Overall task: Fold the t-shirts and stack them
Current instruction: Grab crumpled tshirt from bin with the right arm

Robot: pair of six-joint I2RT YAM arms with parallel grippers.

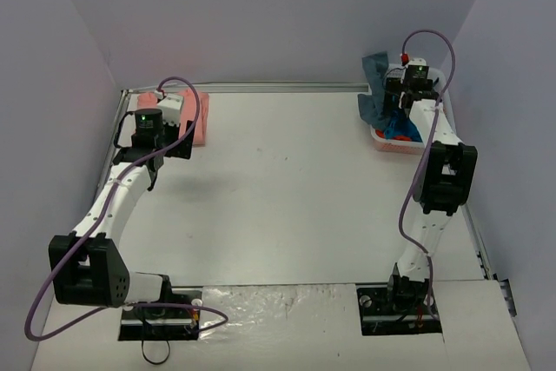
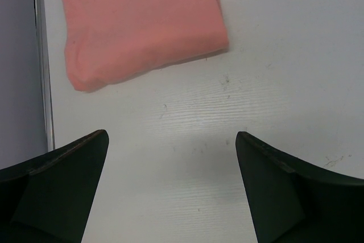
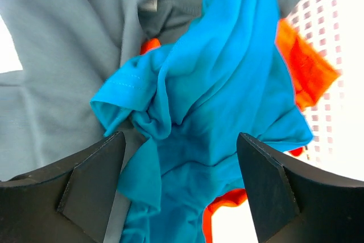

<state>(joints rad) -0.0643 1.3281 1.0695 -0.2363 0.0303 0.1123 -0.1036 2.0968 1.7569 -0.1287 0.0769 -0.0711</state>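
Picking or folding: which step am I on?

You are on the pick, by my reading. One salmon-pink shirt [image 2: 142,21] lies folded at the far left corner of the worktop [image 1: 287,188]. Your left end effector [image 2: 170,140] hangs near it without touching, jaws set wide and holding nothing.

And the right side?

Your right end effector [image 3: 181,140] hovers over the white lattice basket [image 3: 333,9] at the far right, also spread wide and gripping nothing. Directly below it the teal-blue shirt [image 3: 227,83] lies bunched on top of the heap. The grey-blue shirt [image 3: 57,44] sits beside it (some of that cloth seems to hang out over the basket's edge in the overhead view). The orange shirt [image 3: 304,64] peeks out from underneath.

What does the next move call for?

I judge it calls for a straight descent onto the teal heap, closing on the raised hem ridge between your jaws. Pinch teal cloth only: the three shirts are tangled, so a deep bite could drag grey or orange out with it. Then you would lift until the shirt hangs free of the basket and carry it to the open middle of the worktop. Your left arm would need to come across from the pink shirt to help spread it flat.
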